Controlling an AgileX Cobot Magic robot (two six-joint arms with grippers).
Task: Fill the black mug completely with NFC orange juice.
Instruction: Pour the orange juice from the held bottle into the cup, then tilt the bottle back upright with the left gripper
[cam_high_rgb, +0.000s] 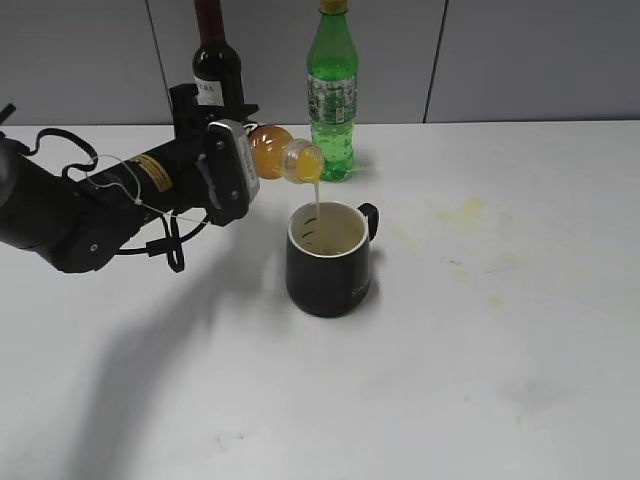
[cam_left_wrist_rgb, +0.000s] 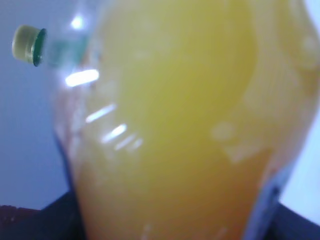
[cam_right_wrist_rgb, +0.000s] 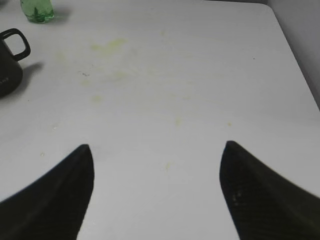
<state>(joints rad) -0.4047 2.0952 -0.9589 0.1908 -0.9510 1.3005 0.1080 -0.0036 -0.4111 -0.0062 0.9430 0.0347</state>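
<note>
The big white table (cam_high_rgb: 520, 380) holds the squat black mug with a white inside (cam_high_rgb: 328, 258), which looks heavy and steady. Above it, the left pincer (cam_high_rgb: 252, 160) squeezes the small, clear, slippery bottle of cloudy orange juice (cam_high_rgb: 283, 156) round its fat middle, tipped and pouring. The right pincer (cam_right_wrist_rgb: 157, 192) is wide open, holding nothing.

The exterior view looks down at a slant across the white table (cam_high_rgb: 480, 380) toward the grey wall at 12 o'clock. The left wrist view sits pressed close against the juice bottle (cam_left_wrist_rgb: 180, 130), which fills it, blurred. The right wrist view looks down over bare tabletop from close above. It shares with the exterior view the black mug (cam_right_wrist_rgb: 10, 60) at 10 o'clock and the green bottle (cam_right_wrist_rgb: 37, 10) at 11 o'clock
</note>
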